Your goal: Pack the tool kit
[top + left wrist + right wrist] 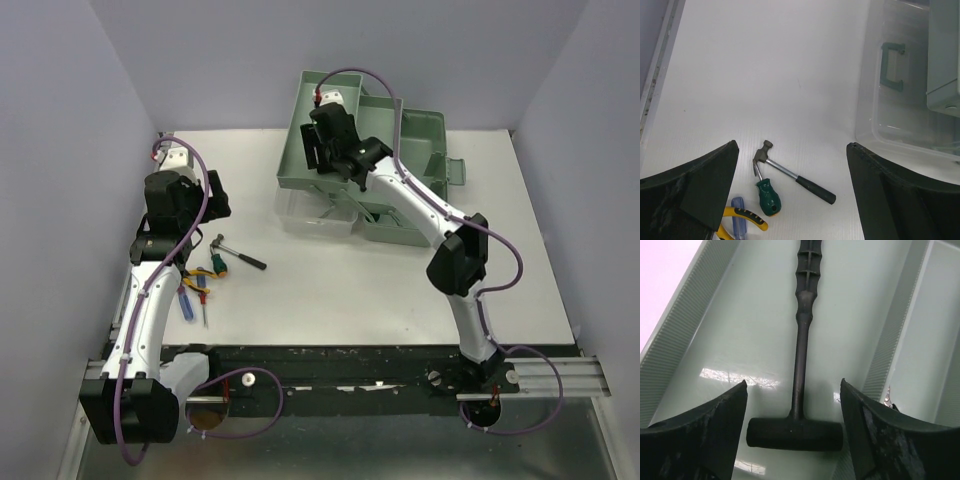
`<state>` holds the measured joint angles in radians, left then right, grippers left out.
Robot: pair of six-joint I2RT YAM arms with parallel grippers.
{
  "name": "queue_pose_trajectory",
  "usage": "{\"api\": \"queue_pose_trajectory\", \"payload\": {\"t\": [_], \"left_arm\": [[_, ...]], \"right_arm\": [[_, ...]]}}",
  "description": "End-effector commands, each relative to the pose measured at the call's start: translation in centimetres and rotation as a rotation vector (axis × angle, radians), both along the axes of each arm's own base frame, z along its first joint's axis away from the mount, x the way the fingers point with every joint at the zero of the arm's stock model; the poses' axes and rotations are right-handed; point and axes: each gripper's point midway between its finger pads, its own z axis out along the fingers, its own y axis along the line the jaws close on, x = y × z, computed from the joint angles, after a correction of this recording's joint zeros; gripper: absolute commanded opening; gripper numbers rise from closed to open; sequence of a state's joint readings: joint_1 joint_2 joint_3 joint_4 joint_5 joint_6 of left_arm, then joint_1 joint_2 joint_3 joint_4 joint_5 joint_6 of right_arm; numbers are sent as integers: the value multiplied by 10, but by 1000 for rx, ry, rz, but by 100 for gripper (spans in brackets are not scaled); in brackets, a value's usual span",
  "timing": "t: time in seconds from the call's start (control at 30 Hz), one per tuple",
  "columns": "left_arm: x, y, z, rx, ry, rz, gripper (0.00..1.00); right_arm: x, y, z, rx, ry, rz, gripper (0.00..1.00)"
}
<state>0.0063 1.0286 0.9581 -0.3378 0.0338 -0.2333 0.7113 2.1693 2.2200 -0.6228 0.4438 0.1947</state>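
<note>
one white table (pixel 380 300) carries everything. at its far side, right of centre, stands one pale sage-green toolbox (pixel 425 140), open, with its trays spread out. one clear lid (pixel 900 125) with a green handle (pixel 892 67) lies flat on the table against the near side of the box.

two arms rise from the near edge. the right arm (pixel 455 255) reaches over the toolbox. the left arm (pixel 150 300) bends over the left side of the table, above the loose tools.

the right gripper (pixel 793 382) hangs over one green tray (pixel 740 315), its fingers spread wide on either side of the head of one black mallet (pixel 795 434). the mallet lies flat in that tray with its ribbed grip pointing away. the gripper has hold of nothing. whether the fingers touch the head i cannot tell.

the left gripper (pixel 792 145) is spread wide too and carries nothing. it hovers above bare table, near the tools.

the tools lie in one close cluster on the left:
- one claw hammer (pixel 790 172) with a black grip
- one pair of yellow-handled pliers (pixel 747 216)
- one stubby green-handled screwdriver (pixel 768 196), just beside the hammer head
- one blue-handled screwdriver (pixel 737 210), next to the pliers

in the top view a small reddish handle (pixel 200 284) next to the blue one may be a third screwdriver, but it is too small to tell.
</note>
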Motion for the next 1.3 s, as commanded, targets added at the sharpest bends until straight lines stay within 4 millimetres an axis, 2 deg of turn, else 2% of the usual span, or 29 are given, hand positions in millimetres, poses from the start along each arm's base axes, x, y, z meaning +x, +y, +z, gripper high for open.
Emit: {"api": "queue_pose_trajectory", "payload": {"t": [0.0, 0.07, 0.13, 0.2, 0.23, 0.3, 0.33, 0.4, 0.5, 0.53, 0.7, 0.8, 1.0, 1.1, 1.27], "left_arm": [[1, -2, 7, 0, -25, -7, 99], [2, -2, 8, -8, -29, -7, 99], [2, -8, 9, -32, -35, -30, 99], [3, -13, 8, -51, -35, -47, 99], [4, -12, 5, -52, -28, -43, 99], [5, -11, 2, -51, -15, -37, 99], [6, -11, -1, -51, -8, -37, 99], [7, -12, -4, -53, 0, -39, 99], [8, -11, -5, -51, 6, -33, 99], [9, -10, -6, -48, 7, -31, 99], [9, -10, -8, -45, 10, -34, 99], [9, -10, -8, -46, 9, -35, 99], [8, -9, -4, -37, -1, -33, 99], [7, -8, -4, -31, 0, -28, 99], [5, -8, -2, -28, -7, -31, 99]], "right_arm": [[-4, -4, 33, 31, -58, 44, 85], [-14, 4, 49, 67, -104, 143, 85], [-36, 13, 74, 139, -196, 278, 85], [-67, 22, 80, 201, -283, 416, 85], [-83, 26, 106, 228, -396, 493, 85], [-124, 37, 118, 268, -478, 665, 85], [-147, 45, 118, 298, -479, 776, 85], [-180, 57, 110, 358, -427, 926, 83], [-217, 80, 74, 375, -313, 1059, 81], [-227, 89, 54, 353, -265, 1086, 81], [-252, 121, -23, 287, -87, 1140, 77], [-249, 134, -67, 232, 22, 1143, 76], [-212, 142, -142, 5, 119, 1025, 74], [-202, 149, -167, -72, 145, 998, 70], [-198, 164, -189, -123, 167, 985, 67]]}}
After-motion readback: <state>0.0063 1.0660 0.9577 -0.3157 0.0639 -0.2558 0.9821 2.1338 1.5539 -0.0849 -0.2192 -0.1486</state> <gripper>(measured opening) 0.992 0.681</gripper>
